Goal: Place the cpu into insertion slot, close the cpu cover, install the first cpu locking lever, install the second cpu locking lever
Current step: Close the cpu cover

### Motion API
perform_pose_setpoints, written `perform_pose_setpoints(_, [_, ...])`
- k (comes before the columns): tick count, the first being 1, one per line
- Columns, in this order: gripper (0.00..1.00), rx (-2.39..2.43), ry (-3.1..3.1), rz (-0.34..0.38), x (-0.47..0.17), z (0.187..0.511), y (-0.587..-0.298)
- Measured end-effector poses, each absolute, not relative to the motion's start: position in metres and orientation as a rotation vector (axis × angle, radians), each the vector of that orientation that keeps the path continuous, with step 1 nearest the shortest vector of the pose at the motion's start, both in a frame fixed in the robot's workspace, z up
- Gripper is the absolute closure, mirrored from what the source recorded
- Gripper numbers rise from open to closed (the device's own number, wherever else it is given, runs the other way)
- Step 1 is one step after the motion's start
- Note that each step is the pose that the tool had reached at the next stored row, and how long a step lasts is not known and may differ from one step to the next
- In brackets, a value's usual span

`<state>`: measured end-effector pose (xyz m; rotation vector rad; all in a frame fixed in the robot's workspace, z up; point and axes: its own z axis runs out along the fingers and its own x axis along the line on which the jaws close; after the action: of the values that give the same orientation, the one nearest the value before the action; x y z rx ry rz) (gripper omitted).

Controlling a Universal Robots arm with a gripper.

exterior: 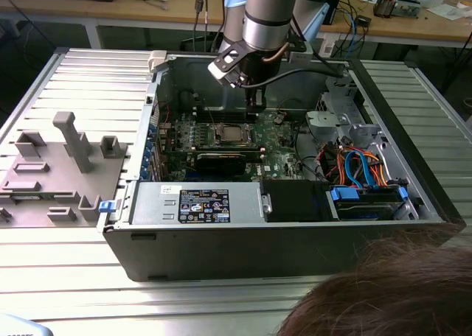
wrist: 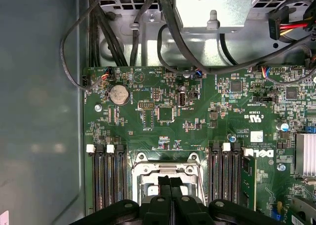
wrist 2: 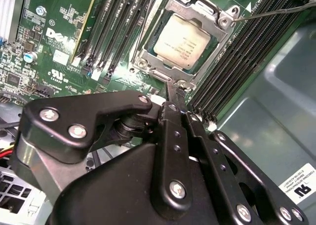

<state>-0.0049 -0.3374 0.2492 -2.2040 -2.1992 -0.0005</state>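
Observation:
The cpu (wrist 2: 181, 40) lies flat in the socket on the green motherboard, and it shows as a small silvery square (exterior: 231, 134) in the exterior view. The cpu cover (wrist 2: 148, 50) is down around it as a silvery frame, also seen as a frame edge (wrist: 140, 169) in the first wrist view. My gripper (wrist 2: 172, 89) is shut, its two black fingers pressed together with nothing between them. Its tip is at the socket's edge, just beside the cover. A thin metal locking lever (wrist 2: 276, 11) sticks out from one corner of the socket. In the exterior view the gripper (exterior: 256, 113) hangs just behind the socket.
The open computer case (exterior: 243, 240) lies on a slatted metal table. Memory slots (wrist 2: 118, 32) flank the socket. Cables (wrist: 148, 32) and a drive cage (exterior: 346, 122) sit around the board. Grey fixtures (exterior: 66, 152) stand at the exterior view's left. A person's hair (exterior: 383, 292) is in front.

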Motion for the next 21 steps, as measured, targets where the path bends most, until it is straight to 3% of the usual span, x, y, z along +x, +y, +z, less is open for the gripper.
perform_pose_setpoints(21, [0.89, -2.204, -2.199, -0.001, -0.012, 0.2484, -0.3374])
